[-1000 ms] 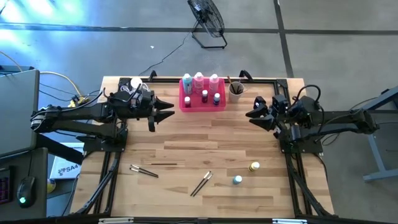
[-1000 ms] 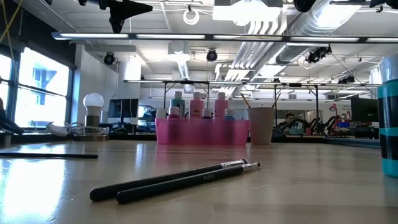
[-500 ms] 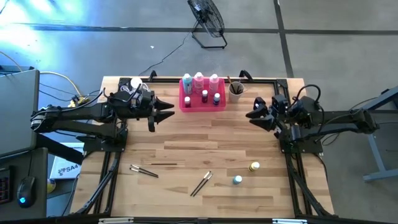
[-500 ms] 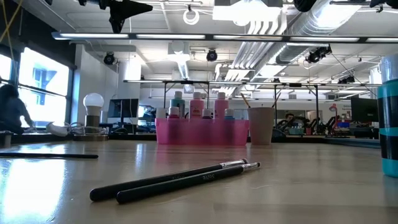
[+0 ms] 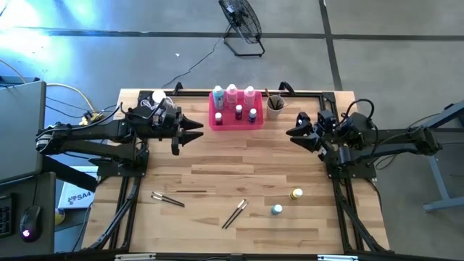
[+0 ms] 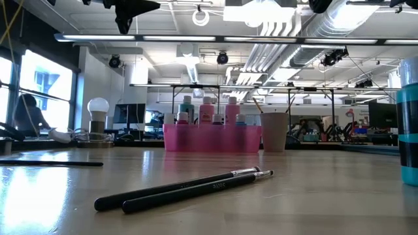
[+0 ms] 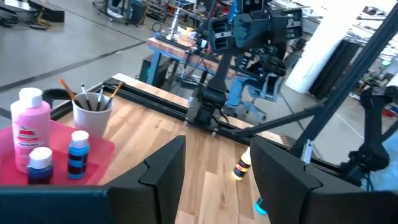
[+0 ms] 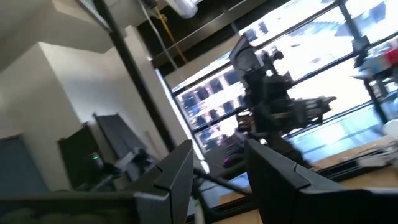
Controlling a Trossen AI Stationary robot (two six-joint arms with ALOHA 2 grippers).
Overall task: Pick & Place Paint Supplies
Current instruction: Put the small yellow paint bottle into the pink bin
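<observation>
Left gripper (image 5: 197, 130): yours hangs empty, fingers apart.
Right gripper (image 5: 293, 135): empty, fingers apart.
Tall bottles (image 5: 231, 95): in pink tray (image 5: 214, 120), between your grippers.
Paintbrushes (image 5: 234, 214): on worktop (image 5: 239, 163), well apart from both.

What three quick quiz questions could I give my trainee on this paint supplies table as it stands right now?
1. True or false: the left gripper is holding a paintbrush.
2. Where do the yellow tiny bottle and the teal tiny bottle stand?
A. inside the pink tray
B. on the bare wood near the table's front right
C. inside the beige cup
3. Fill in: the pair of paintbrushes nearest the table's front edge lies ____ of the two loose bottles, in the high view.

Key:
1. False; both the left gripper and the right gripper are open, empty and raised.
2. B
3. left
</observation>
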